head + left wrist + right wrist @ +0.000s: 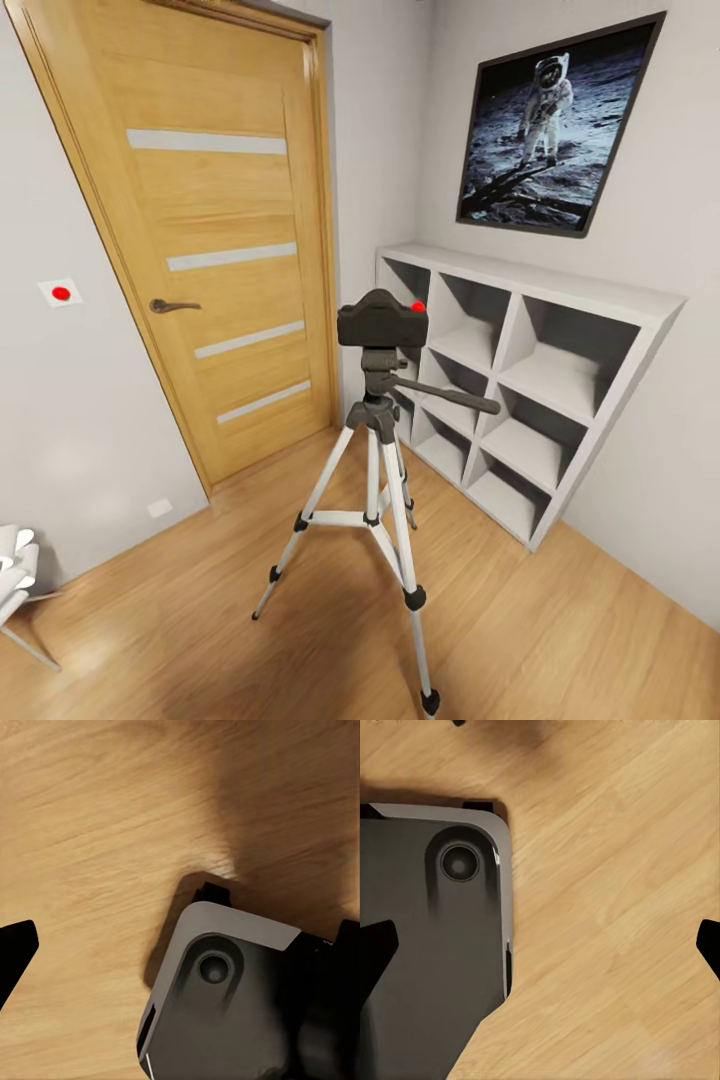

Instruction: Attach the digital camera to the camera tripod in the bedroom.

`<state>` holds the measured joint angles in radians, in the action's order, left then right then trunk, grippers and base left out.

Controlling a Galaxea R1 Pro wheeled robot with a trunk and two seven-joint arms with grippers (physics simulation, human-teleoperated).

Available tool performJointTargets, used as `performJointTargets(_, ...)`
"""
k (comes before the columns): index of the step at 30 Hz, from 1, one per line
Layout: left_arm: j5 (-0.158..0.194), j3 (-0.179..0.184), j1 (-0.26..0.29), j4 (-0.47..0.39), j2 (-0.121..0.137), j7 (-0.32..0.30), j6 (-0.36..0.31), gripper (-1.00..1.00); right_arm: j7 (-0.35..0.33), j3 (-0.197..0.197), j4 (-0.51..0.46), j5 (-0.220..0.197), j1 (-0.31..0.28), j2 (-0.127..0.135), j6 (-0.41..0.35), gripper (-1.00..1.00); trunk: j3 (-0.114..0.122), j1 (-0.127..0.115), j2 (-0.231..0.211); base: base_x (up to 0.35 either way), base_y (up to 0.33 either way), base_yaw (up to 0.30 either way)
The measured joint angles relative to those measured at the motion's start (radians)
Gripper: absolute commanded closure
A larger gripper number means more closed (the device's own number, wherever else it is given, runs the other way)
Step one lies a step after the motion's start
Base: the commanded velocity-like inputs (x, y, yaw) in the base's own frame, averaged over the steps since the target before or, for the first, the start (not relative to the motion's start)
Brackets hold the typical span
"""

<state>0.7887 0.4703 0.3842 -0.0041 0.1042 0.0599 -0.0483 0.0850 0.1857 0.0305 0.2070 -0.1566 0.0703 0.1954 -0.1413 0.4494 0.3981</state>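
The camera [382, 322] sits on the head of the tripod [372, 462], mid-room on the wood floor [560, 620], between the door [215, 240] at the left and the cube shelves [520, 380] at the right. It looks seated there, so the attaching seems done. Its long axis runs level, left to right, red dot at the right top corner; which face is the lens I cannot tell. The pan handle juts right, toward the shelves. The tripod's 3 legs splay wide for balance.

In the wrist views, both the left end effector [180, 952] and the right end effector [540, 945] hang spread, holding nothing, above floor and the robot's base [431, 945].
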Motion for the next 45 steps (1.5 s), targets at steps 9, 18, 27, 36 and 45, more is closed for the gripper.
performJointTargets(9, 0.0, 0.0, 0.0, 0.0, 0.0, 0.0, 0.0, -1.0, 0.0, 0.0, 0.0, 0.0, 0.0, 0.0, 0.0, -1.0, 0.015, 0.0, 0.0, 0.0, 0.0, 0.0)
performJointTargets(18, 0.0, 0.0, 0.0, 0.0, 0.0, 0.0, 0.0, -1.0, 0.0, 0.001, 0.0, -0.001, 0.0, 0.0, 0.0, -1.0, 0.029, 0.0, 0.0, 0.0, 0.0, 0.0)
performJointTargets(27, 0.0, 0.001, 0.0, 0.0, 0.0, 0.0, 0.0, -1.0, 0.0, 0.001, 0.0, -0.001, 0.0, 0.0, 0.0, -1.0, 0.044, 0.0, 0.0, 0.0, 0.0, 0.0)
performJointTargets(36, 0.0, 0.0, 0.0, 0.0, 0.0, 0.0, 0.0, -1.0, 0.0, 0.001, 0.0, -0.001, 0.0, 0.0, 0.0, -1.0, 0.058, 0.0, 0.0, 0.0, 0.0, 0.0)
performJointTargets(45, 0.0, 0.0, 0.0, 0.0, 0.0, 0.0, 0.0, -1.0, 0.0, 0.001, 0.0, -0.001, 0.0, 0.0, 0.0, -1.0, 0.073, 0.0, 0.0, 0.0, 0.0, 0.0)
